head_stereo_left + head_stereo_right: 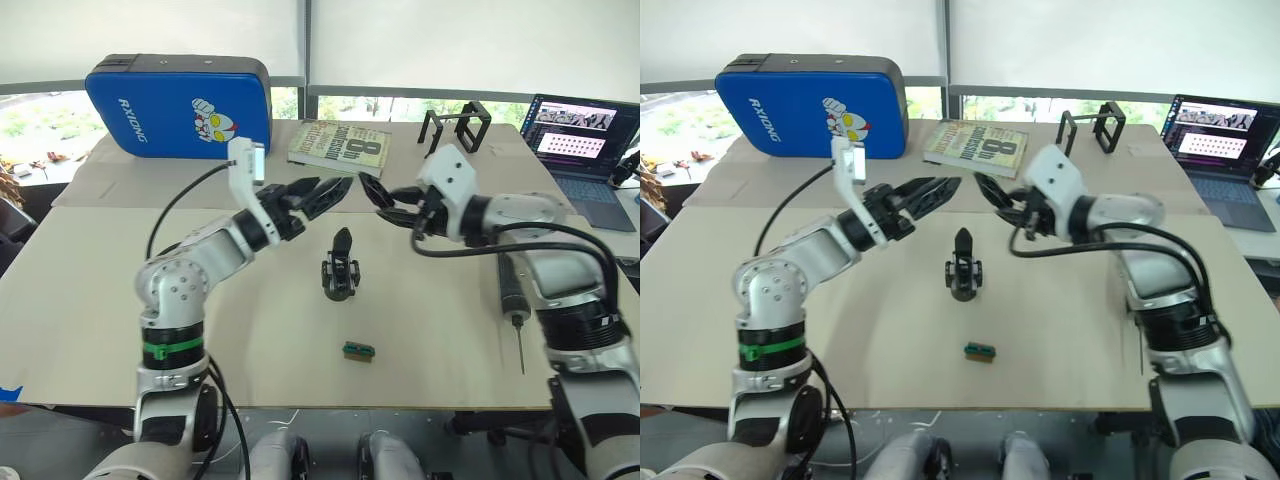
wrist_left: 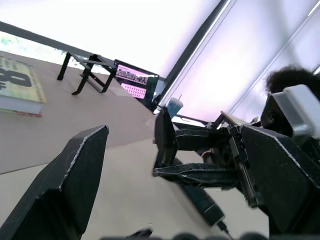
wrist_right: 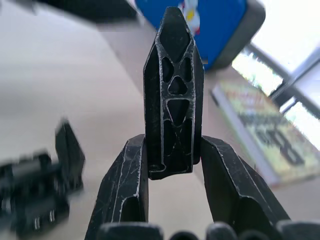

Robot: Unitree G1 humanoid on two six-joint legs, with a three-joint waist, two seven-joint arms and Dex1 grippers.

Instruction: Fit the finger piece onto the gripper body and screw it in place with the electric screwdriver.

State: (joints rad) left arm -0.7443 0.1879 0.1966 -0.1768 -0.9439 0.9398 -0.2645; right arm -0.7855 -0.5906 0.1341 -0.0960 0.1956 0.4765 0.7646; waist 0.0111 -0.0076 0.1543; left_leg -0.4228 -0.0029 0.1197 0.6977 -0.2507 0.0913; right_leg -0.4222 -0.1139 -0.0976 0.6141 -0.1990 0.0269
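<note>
The gripper body (image 1: pixel 340 268) stands upright in the middle of the table, its pointed black finger up. Above and behind it my right gripper (image 1: pixel 392 200) is shut on the finger piece (image 3: pixel 172 90), a black ribbed wedge clamped at its base between my fingers, tip pointing left. My left gripper (image 1: pixel 330 190) hovers open just left of that tip, with nothing between its fingers (image 2: pixel 70 180). The electric screwdriver (image 1: pixel 513 300) lies on the table at the right, bit toward the front edge, partly hidden by my right arm.
A small green block (image 1: pixel 358 350) lies near the front edge. A book (image 1: pixel 338 145), a blue case (image 1: pixel 180 105) and a black wire-frame stand (image 1: pixel 456 128) sit at the back. A laptop (image 1: pixel 580 135) is at the far right.
</note>
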